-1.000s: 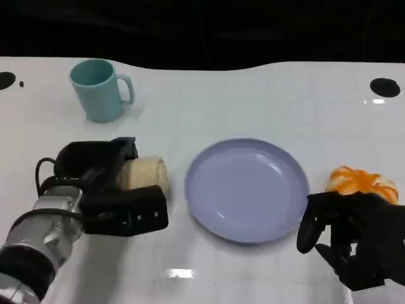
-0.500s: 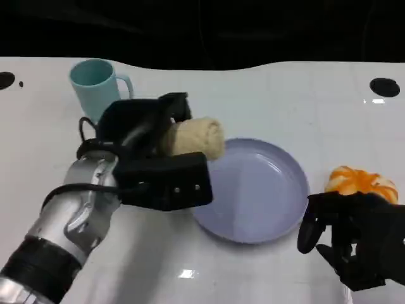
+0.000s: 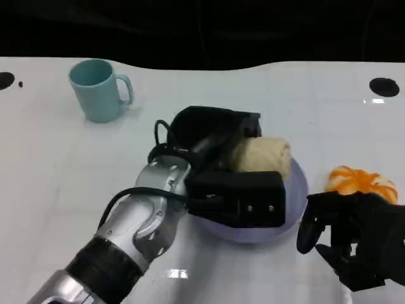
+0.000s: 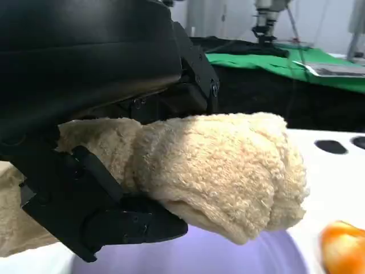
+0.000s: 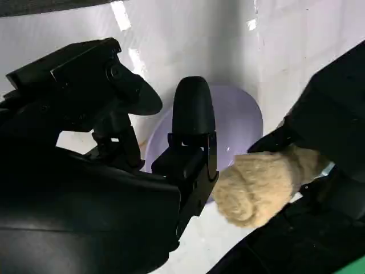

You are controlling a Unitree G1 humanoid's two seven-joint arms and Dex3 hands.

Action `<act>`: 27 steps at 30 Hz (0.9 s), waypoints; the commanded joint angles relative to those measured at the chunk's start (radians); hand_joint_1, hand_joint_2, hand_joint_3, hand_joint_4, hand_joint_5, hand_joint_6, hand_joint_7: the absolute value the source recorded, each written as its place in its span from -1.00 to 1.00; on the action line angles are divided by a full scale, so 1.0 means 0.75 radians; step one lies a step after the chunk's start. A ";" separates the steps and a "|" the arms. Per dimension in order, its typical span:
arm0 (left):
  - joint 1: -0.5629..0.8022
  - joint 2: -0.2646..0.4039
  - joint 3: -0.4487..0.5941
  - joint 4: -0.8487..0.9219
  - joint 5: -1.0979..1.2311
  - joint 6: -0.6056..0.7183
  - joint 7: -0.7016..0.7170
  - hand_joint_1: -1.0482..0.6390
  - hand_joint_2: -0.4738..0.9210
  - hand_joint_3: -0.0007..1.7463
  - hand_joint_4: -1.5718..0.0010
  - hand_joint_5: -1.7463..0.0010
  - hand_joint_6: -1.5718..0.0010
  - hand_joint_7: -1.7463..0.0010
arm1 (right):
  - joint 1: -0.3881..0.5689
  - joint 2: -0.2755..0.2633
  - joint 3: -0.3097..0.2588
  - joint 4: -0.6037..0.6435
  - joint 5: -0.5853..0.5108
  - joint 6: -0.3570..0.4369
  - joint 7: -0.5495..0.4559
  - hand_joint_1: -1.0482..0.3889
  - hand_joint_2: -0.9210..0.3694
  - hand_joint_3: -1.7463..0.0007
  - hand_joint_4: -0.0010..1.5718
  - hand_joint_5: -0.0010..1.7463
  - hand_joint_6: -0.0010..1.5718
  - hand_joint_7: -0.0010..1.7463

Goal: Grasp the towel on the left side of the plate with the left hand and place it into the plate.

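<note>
My left hand (image 3: 221, 164) grips the rolled beige towel (image 3: 262, 156) and holds it in the air over the lavender plate (image 3: 294, 190). The left wrist view has the towel (image 4: 217, 165) between the black fingers (image 4: 102, 211), with the plate (image 4: 194, 254) just beneath it. From the right wrist view the towel (image 5: 256, 188) hangs over the plate (image 5: 239, 120). My right hand (image 3: 357, 237) is held above the table at the plate's right, fingers curled, holding nothing.
A teal mug (image 3: 98, 88) stands at the back left. A peeled orange (image 3: 361, 180) lies right of the plate, just beyond my right hand. Black round marks (image 3: 384, 87) sit near the table's far edge.
My left hand has carried the towel from the table left of the plate, up and to the right, until it is over the plate. The right hand has stayed put.
</note>
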 commanded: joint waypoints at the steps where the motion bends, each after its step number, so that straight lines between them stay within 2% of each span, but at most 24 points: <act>1: -0.039 -0.002 -0.002 0.038 -0.020 -0.012 -0.051 -0.08 0.68 -0.39 0.03 -0.97 -0.03 0.24 | -0.002 -0.015 -0.002 -0.027 -0.001 0.013 0.003 0.44 -0.48 -0.21 -0.09 0.99 -0.11 0.61; 3: -0.041 -0.006 -0.007 0.045 -0.032 -0.007 -0.094 -0.10 0.91 -0.72 0.18 -0.90 -0.05 0.55 | -0.003 -0.017 -0.002 -0.031 -0.001 0.018 0.005 0.45 -0.48 -0.20 -0.09 0.99 -0.11 0.60; 4: -0.044 -0.001 -0.018 0.038 -0.020 0.012 -0.127 -0.16 0.96 -0.76 0.37 -0.76 0.12 0.72 | -0.005 -0.017 -0.003 -0.035 -0.001 0.026 0.006 0.44 -0.48 -0.20 -0.09 0.99 -0.11 0.60; 5: -0.046 0.003 -0.026 0.033 -0.010 0.025 -0.151 -0.24 0.98 -0.74 0.49 -0.44 0.31 0.83 | -0.006 -0.018 -0.003 -0.038 0.000 0.032 0.007 0.43 -0.49 -0.20 -0.09 1.00 -0.12 0.60; 6: -0.047 0.006 -0.035 0.028 0.002 0.040 -0.176 -0.28 0.99 -0.73 0.53 -0.24 0.40 0.90 | -0.006 -0.020 -0.003 -0.040 -0.001 0.035 0.008 0.43 -0.49 -0.19 -0.10 1.00 -0.12 0.60; 7: -0.046 0.009 -0.042 0.022 0.015 0.052 -0.192 -0.41 1.00 -0.72 0.65 0.05 0.57 0.96 | -0.006 -0.020 -0.004 -0.039 0.000 0.035 0.009 0.43 -0.49 -0.19 -0.10 1.00 -0.12 0.60; 10: -0.035 0.019 -0.056 -0.003 0.037 0.074 -0.227 -0.59 1.00 -0.73 0.87 0.33 0.75 0.99 | -0.003 -0.024 -0.004 -0.036 -0.002 0.024 0.009 0.44 -0.50 -0.18 -0.11 0.99 -0.13 0.60; 12: -0.030 0.026 -0.062 -0.017 0.047 0.080 -0.244 -0.64 1.00 -0.74 0.93 0.37 0.78 1.00 | -0.003 -0.024 -0.004 -0.034 -0.002 0.018 0.009 0.44 -0.50 -0.18 -0.11 0.99 -0.13 0.60; 17: -0.024 0.048 -0.069 -0.050 0.054 0.077 -0.284 -0.68 1.00 -0.74 1.00 0.31 0.81 0.99 | -0.003 -0.019 -0.004 -0.029 0.001 0.016 0.007 0.44 -0.50 -0.17 -0.10 0.98 -0.12 0.60; 23: -0.008 0.099 -0.039 -0.118 0.031 0.059 -0.329 -0.66 1.00 -0.77 0.98 0.29 0.76 0.97 | -0.006 -0.017 -0.002 -0.026 0.000 0.019 0.005 0.45 -0.50 -0.17 -0.10 0.99 -0.12 0.60; 27: 0.016 0.157 -0.012 -0.191 0.002 0.033 -0.360 -0.62 1.00 -0.78 0.89 0.30 0.70 0.95 | -0.007 -0.021 -0.008 -0.019 0.003 0.004 0.008 0.45 -0.49 -0.18 -0.10 1.00 -0.12 0.60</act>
